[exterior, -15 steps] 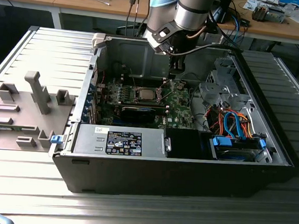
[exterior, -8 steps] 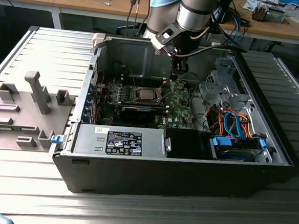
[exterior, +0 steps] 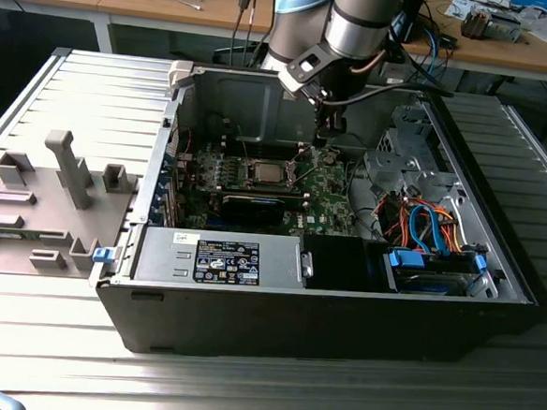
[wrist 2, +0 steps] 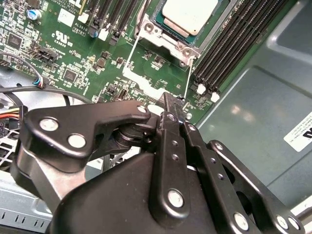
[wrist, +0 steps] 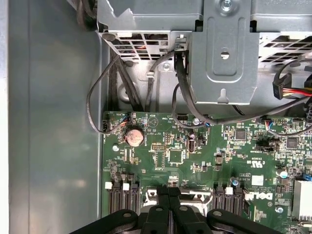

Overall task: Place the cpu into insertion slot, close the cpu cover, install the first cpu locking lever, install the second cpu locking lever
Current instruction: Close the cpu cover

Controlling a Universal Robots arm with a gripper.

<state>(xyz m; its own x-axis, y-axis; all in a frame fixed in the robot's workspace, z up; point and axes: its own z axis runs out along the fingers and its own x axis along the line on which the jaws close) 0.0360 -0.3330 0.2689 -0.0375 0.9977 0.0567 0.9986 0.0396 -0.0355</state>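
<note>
1. Cpu [wrist 2: 187, 17] lies flat in the insertion slot [wrist 2: 157, 20] on the green motherboard [wrist 2: 73, 53]. Its silvery top shows beside the cpu cover [wrist 2: 168, 41], which stands open.
2. Two thin wire levers [wrist 2: 130, 56] run out from the socket's corners; I cannot tell whether they are latched.
3. My gripper [wrist 2: 171, 105] has its fingers pressed together with nothing between them, its tips over the board, near the socket but not touching it.
4. In the exterior view my gripper [exterior: 330, 139] hangs at about two o'clock from the cpu [exterior: 263, 173], inside the open computer case [exterior: 342, 304].
5. In the first wrist view my gripper [wrist: 169, 192] points down at the board beside the cpu socket.
</note>
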